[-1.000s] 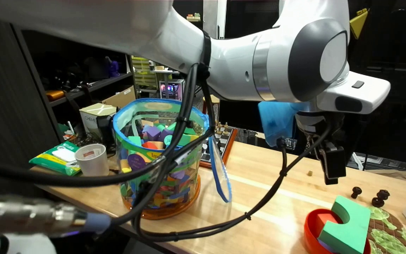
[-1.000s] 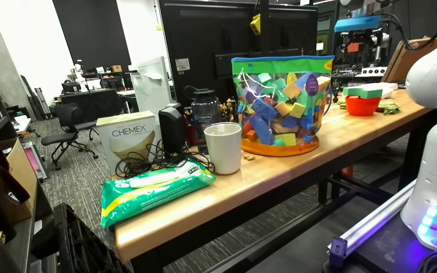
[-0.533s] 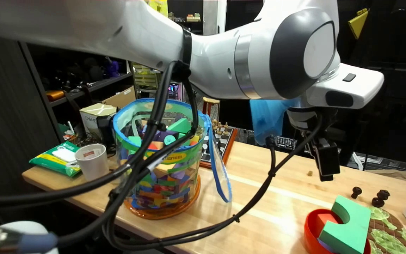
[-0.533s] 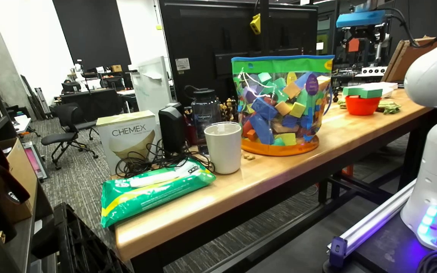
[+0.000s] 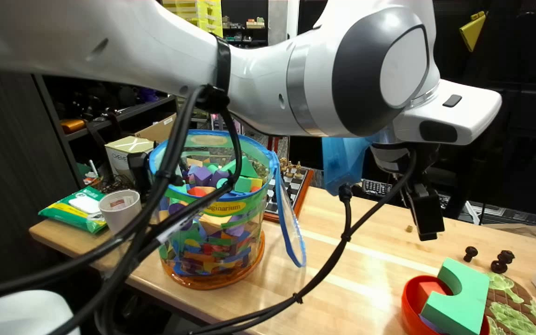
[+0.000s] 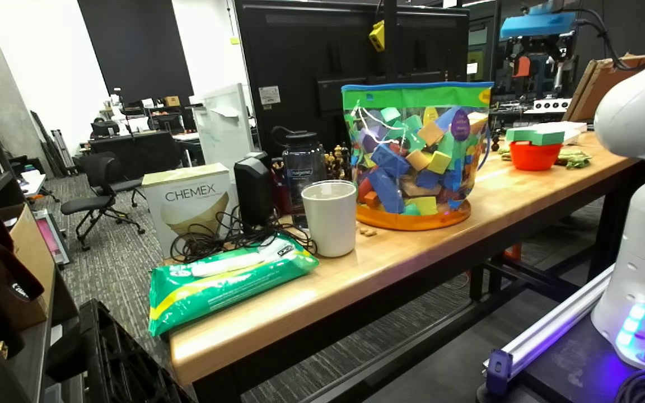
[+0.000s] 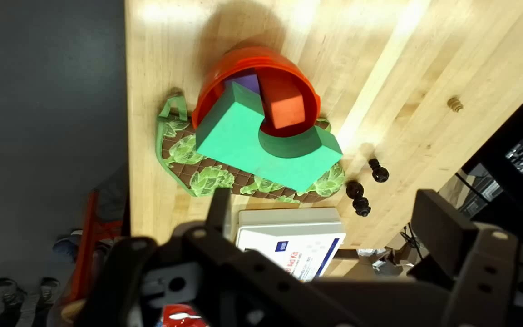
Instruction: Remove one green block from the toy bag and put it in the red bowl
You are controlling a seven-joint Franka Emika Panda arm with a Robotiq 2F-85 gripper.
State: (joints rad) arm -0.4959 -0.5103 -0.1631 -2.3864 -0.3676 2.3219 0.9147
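Note:
The green block (image 7: pixel 261 154) is a chunky notched piece. It lies tilted on the rim of the red bowl (image 7: pixel 250 53), resting partly over the side; it also shows in both exterior views (image 5: pixel 463 298) (image 6: pixel 535 137). The red bowl (image 5: pixel 407 300) also holds a red-orange piece (image 7: pixel 284 102) and a purple piece (image 7: pixel 245 81). The toy bag (image 5: pixel 217 251) stands open-topped, full of coloured pieces, and shows in both exterior views (image 6: pixel 417 162). My gripper (image 7: pixel 329 215) is open and empty, above the table and apart from the bowl and block (image 5: pixel 428 228).
A brown leaf-patterned mat (image 7: pixel 211 179) lies by the bowl. A white first aid kit (image 7: pixel 293 240) and dark chess pieces (image 7: pixel 357 197) are near. A chessboard (image 5: pixel 291 186), white cup (image 6: pixel 331 218) and green wipes pack (image 6: pixel 233 280) are around the bag. The bag's lid (image 5: pixel 291 223) hangs down.
The arm and open gripper have shifted left in an exterior view, away from the bowl side, with the cables following. The green block, bowl and bag have not moved.

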